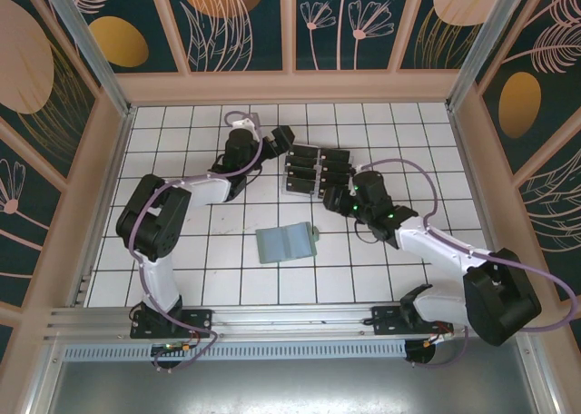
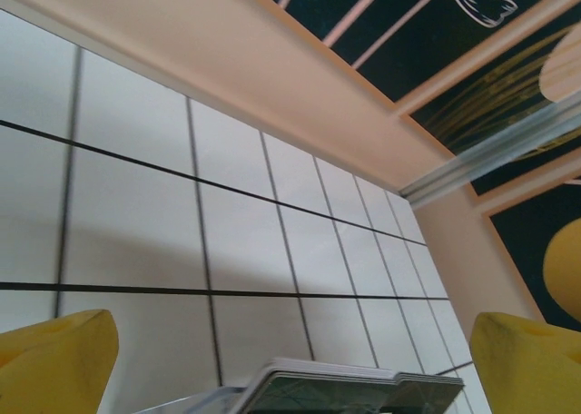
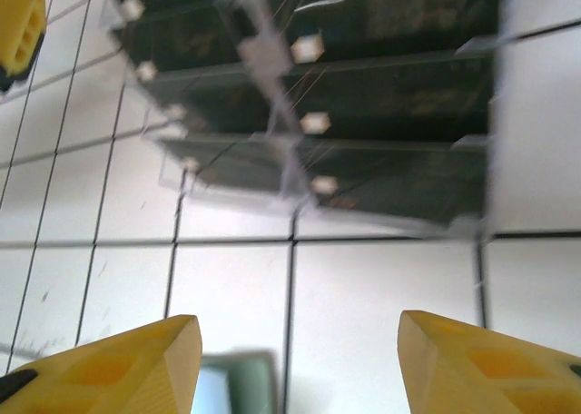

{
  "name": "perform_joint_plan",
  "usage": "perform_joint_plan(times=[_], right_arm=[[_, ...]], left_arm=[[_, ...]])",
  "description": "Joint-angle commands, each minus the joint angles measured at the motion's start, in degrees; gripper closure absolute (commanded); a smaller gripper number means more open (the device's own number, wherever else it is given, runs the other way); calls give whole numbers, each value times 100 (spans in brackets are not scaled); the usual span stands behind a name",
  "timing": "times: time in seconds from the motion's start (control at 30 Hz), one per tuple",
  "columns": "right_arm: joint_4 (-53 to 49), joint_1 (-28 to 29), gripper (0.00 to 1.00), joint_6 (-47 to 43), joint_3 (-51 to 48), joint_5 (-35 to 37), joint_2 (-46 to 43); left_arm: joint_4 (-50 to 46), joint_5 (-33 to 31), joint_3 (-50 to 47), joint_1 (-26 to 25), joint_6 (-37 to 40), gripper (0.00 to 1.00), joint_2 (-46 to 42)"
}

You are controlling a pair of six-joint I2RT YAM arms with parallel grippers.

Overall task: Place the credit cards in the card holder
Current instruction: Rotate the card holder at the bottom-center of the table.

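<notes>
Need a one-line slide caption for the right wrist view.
Right gripper, jaws apart, faces the clear rack of black cards across the tiled table.

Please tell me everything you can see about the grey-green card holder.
The card holder is a flat, soft-looking grey-green rectangle with a fold line down its middle and a greener part at its right edge. It lies flat, slightly askew, on the white tiled table, near its middle. Nothing touches it, and nothing shows inside it.
</notes>
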Motion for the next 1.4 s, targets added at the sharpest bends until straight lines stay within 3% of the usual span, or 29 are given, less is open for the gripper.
perform_joint_plan(times=[0.0, 0.27, 0.4, 0.6, 0.87, 1.37], right_arm=[[-118, 511, 41, 354, -220, 45, -66], [231, 1463, 41, 974, -586, 256, 155], [286, 1507, 40, 1076, -644, 507, 250], [404, 1506, 41, 1156, -709, 648, 454], [641, 1498, 43, 1248, -688, 731, 811], [1109, 1490, 55, 1591, -695, 727, 1257]], left_arm=[[-480, -201, -258, 151, 290, 1, -551], [-2728, -403, -1077, 172, 1083, 1, -1952], [-3510, -478, -1839, 111, 1226, 1, -2816], [-4067, -756, -2654, -411, 1120, 2, -3724], [-3756, -781, -3087, -831, 859, 1, -3575], [-4067, -1378, -2907, -1389, 1226, 1, -2967]])
